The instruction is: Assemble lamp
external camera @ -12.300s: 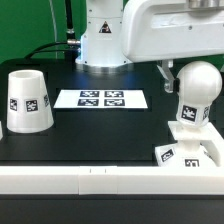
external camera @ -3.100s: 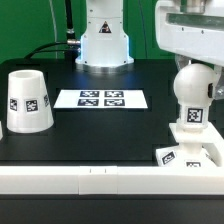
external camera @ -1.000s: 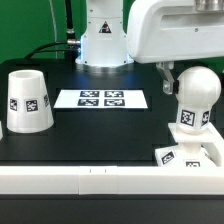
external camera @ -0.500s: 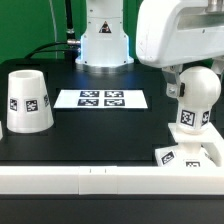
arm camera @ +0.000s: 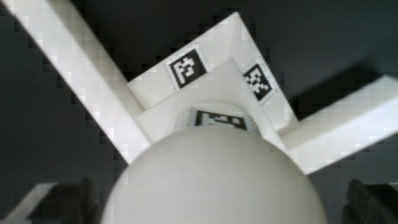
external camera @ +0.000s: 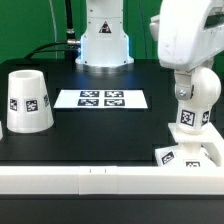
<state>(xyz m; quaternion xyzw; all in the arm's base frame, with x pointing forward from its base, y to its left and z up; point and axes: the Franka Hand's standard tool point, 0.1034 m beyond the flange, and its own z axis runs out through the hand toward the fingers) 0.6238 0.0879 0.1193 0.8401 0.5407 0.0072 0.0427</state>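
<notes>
The gripper (external camera: 192,88) hangs at the right of the exterior frame, under the arm's white housing, level with the ball of the bulb (external camera: 203,90). One dark finger (external camera: 180,91) shows just beside the bulb on the exterior view's left. In the wrist view both fingers (arm camera: 54,203) flank the bulb (arm camera: 205,172), but their tips are blurred and partly hidden. They do not clamp the bulb but stand open. The bulb stands upright with its tagged neck seated in the socket of the base (external camera: 172,154). The base lies flat in the lower right of the exterior frame, against the white rail (external camera: 90,181). In the wrist view the base (arm camera: 210,62) sits in the corner formed by two white rails. The shade (external camera: 27,100) stands well apart at the exterior frame's left edge, wide end down on the black table (external camera: 100,135), tag facing the camera. Its interior is partly visible through the open top. The marker board (external camera: 101,99) lies flat between shade and bulb.
</notes>
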